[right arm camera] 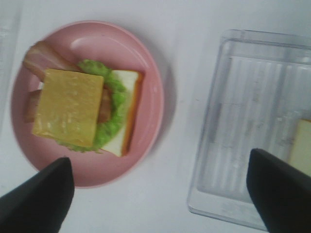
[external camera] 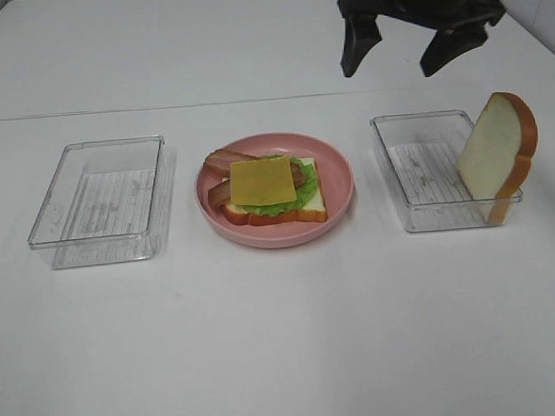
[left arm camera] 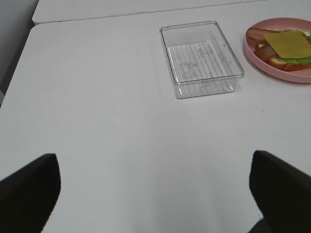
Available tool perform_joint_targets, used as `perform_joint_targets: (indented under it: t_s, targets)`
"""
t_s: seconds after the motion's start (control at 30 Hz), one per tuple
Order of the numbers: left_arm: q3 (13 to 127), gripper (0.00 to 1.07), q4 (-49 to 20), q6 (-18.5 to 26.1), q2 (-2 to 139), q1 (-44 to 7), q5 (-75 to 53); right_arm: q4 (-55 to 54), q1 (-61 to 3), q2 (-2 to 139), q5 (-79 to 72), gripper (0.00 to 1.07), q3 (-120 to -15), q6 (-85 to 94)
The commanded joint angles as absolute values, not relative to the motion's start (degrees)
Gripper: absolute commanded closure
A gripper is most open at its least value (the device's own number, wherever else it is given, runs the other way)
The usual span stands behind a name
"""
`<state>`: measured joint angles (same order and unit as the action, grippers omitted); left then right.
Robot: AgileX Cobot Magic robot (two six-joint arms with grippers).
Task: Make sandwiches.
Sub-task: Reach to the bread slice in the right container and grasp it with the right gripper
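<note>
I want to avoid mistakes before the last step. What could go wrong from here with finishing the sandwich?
1. The last bread slice stands tilted on edge against the right tray; a grasp may knock it over or drag the tray.
2. The cheese slice lies loose on the lettuce and bacon, so pressing the bread down may shift the layers.

Lab bench — bare white table [external camera: 287,358]

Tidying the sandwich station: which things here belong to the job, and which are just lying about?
Job:
- yellow square cheese slice
- ruffled green lettuce leaf
- brown-pink bacon strips
- white bread slice under them
- second bread slice leaning in the right tray
- pink round plate

Lying about:
- empty left clear plastic tray
- right clear plastic tray
</note>
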<state>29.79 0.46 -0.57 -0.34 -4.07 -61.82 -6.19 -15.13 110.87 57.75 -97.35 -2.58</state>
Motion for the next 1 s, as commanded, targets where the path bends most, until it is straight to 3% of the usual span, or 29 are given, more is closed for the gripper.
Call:
perform_joint_targets:
  t_s: [0.03,0.6,1.0]
  targets:
    - [29.68,0.09,0.80,-0.63,-1.20,-4.35,-61.59,-1.78,-14.38,109.61,60.50,0.14,-97.46,-4.87]
    - [29.68,0.09,0.97,-0.57,-1.20,-4.35,-61.59,-1.95,-1.03,113.39,70.13,0.15,-100.73,-4.47]
    - [29.68,0.09,0.97,-0.63,-1.20,-4.35,-61.59,-3.72,0.92,121.01,71.96,0.16,-100.73,-3.38]
